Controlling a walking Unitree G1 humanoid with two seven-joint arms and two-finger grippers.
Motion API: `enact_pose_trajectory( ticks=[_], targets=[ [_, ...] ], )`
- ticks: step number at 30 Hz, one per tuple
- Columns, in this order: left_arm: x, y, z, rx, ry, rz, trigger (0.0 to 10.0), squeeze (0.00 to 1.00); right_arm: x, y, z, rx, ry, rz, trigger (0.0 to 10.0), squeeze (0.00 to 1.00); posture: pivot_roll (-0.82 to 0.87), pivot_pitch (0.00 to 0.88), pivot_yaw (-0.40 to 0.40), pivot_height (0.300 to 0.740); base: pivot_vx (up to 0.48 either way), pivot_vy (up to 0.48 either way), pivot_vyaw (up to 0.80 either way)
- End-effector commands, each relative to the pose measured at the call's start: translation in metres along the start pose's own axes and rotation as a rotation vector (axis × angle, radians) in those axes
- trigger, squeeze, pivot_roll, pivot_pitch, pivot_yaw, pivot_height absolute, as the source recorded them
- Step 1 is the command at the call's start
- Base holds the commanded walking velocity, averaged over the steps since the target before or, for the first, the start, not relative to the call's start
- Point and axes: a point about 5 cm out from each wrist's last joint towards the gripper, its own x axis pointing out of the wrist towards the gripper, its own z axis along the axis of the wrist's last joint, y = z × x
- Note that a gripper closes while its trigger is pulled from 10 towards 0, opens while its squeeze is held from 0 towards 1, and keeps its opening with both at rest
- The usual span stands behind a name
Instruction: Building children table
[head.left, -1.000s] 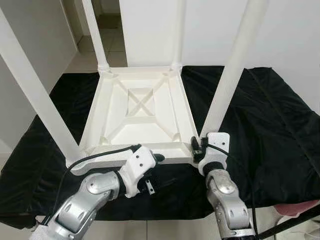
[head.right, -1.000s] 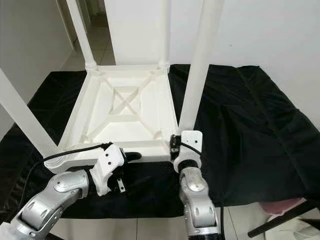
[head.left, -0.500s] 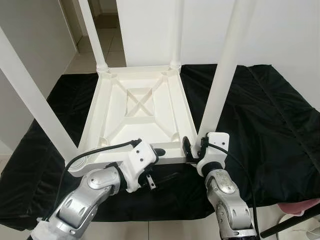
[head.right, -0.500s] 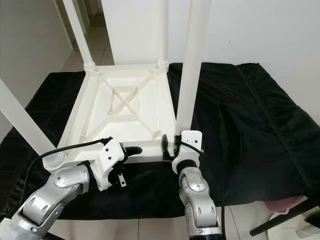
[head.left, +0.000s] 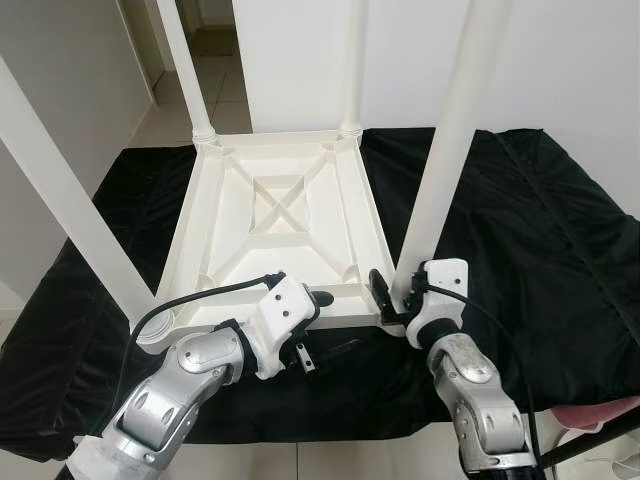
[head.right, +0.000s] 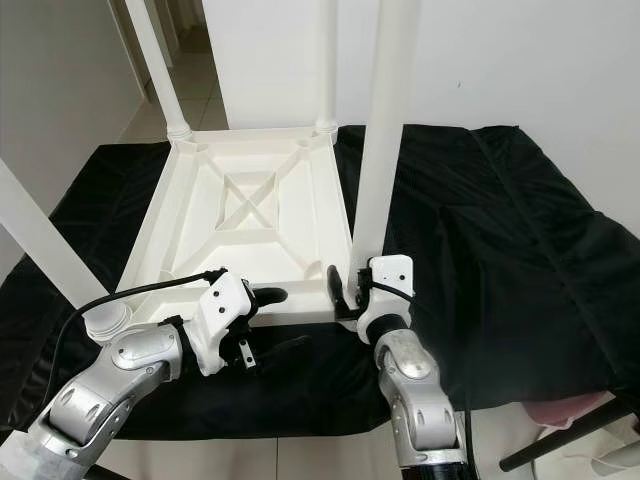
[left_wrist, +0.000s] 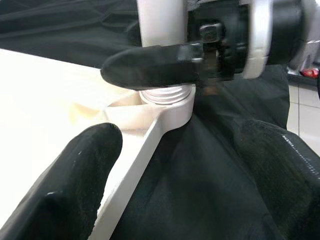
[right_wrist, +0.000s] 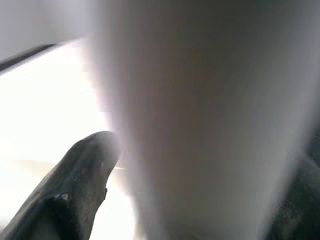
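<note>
At the near right corner: the white plastic children table (head.left: 280, 225) lies upside down on the black cloth (head.left: 520, 230) that covers the worktop, and its four round white legs stand upward.
Key relation: the near right white leg (head.left: 445, 170) stands directly in front of the right pincer (head.left: 392, 296), with its long axis upright and leaning a little; its base sits in the round corner socket (left_wrist: 167, 102) of the table frame.
Nearer arm: the right one, since its pincer is already at the foot of this leg; the left pincer (head.left: 312, 322) is beside it, along the near edge of the frame.
Right pincer state: the black fingers (right_wrist: 75, 190) lie on both sides of the leg, very close to it; I cannot tell if they press it.
Right arm pose: the silver forearm rises steeply from below, with the wrist just beside the socket.
Left pincer state: wide, holding nothing; one finger lies over the near rim and the other over the cloth.
Left arm pose: bent low, the forearm comes in from the left side toward the same corner.
Judgement: the next move probably needs a turn or a push along the leg's axis.
</note>
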Motion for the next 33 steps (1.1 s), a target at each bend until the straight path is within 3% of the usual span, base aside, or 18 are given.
enact_pose_trajectory(
  ticks=[1, 5, 7, 17, 20, 21, 24, 25, 26, 27, 33],
  targets=[
    [-0.002, 0.004, -0.002, -0.014, 0.018, 0.004, 10.0, 0.00, -0.001, -0.006, 0.001, -0.020, -0.019, 0.048, 10.0, 0.00, -0.07, 0.033, 0.068, 0.740, 0.000, 0.000, 0.00],
    [-0.001, 0.003, -0.002, -0.017, 0.019, -0.005, 10.0, 0.00, 0.001, -0.013, 0.000, -0.043, -0.021, 0.078, 10.0, 0.00, -0.07, 0.029, 0.067, 0.740, 0.000, 0.000, 0.00],
    [0.001, 0.000, 0.000, -0.010, 0.005, -0.008, 10.0, 0.00, 0.004, -0.018, -0.001, -0.051, -0.018, 0.163, 10.0, 0.00, -0.07, 0.030, 0.068, 0.740, 0.000, 0.000, 0.00],
    [0.004, -0.002, 0.001, -0.012, -0.001, -0.019, 10.0, 0.00, 0.014, -0.024, 0.000, -0.109, -0.005, 0.390, 10.0, 0.00, -0.07, 0.033, 0.067, 0.740, 0.000, 0.000, 0.00],
    [0.004, -0.002, 0.001, -0.012, -0.001, -0.019, 10.0, 0.00, 0.015, -0.024, -0.001, -0.109, -0.005, 0.402, 10.0, 0.00, -0.07, 0.033, 0.067, 0.740, 0.000, 0.000, 0.00],
    [0.004, -0.003, 0.001, -0.015, -0.002, -0.020, 10.0, 0.00, 0.018, -0.024, -0.004, -0.125, 0.012, 0.435, 4.0, 0.00, -0.06, 0.034, 0.064, 0.740, 0.000, 0.000, 0.00],
    [0.004, -0.003, 0.001, -0.019, -0.002, -0.020, 10.0, 0.00, 0.021, -0.024, -0.008, -0.145, 0.034, 0.476, 4.0, 0.00, -0.06, 0.034, 0.064, 0.740, 0.000, 0.000, 0.00],
    [0.003, -0.004, 0.001, -0.020, -0.003, -0.021, 10.0, 0.00, 0.022, -0.026, -0.010, -0.152, 0.045, 0.489, 0.8, 0.00, -0.05, 0.033, 0.057, 0.740, 0.000, 0.000, 0.00],
    [0.003, -0.004, 0.001, -0.020, -0.003, -0.021, 10.0, 0.00, 0.022, -0.026, -0.010, -0.152, 0.045, 0.489, 0.8, 0.00, -0.05, 0.033, 0.057, 0.740, 0.000, 0.000, 0.00],
    [0.003, -0.004, 0.001, -0.020, -0.002, -0.021, 10.0, 0.00, 0.022, -0.027, -0.012, -0.155, 0.053, 0.495, 0.0, 0.00, -0.05, 0.033, 0.055, 0.740, 0.000, 0.000, 0.00],
    [0.001, -0.007, -0.001, -0.027, 0.002, -0.019, 10.0, 0.00, 0.015, -0.035, -0.021, -0.153, 0.086, 0.500, 0.0, 0.00, -0.05, 0.031, 0.051, 0.740, 0.000, 0.000, 0.00]
  ],
)
